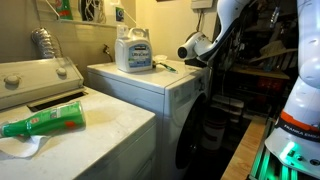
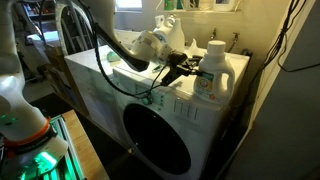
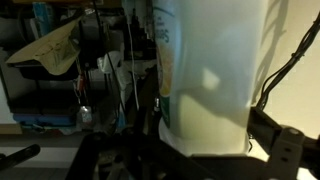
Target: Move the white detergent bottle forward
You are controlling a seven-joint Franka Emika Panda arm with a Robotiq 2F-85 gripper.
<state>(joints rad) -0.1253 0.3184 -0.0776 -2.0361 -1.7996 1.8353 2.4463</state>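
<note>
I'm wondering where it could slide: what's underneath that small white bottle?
The white bottle stands on the front-loading machine's white top. The spot under its base is hidden by the bottle itself.

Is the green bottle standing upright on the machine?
No, in an exterior view the green bottle lies on its side on the machine top.

Laundry count: two machines, at least three containers, one cloth.
One top-loading washer [image 1: 120,125], one front-loading machine [image 2: 155,142], one large handled jug [image 1: 133,50], one white detergent bottle [image 2: 212,72], one green bottle [image 1: 45,122], and one white cloth [image 1: 20,148].
</note>
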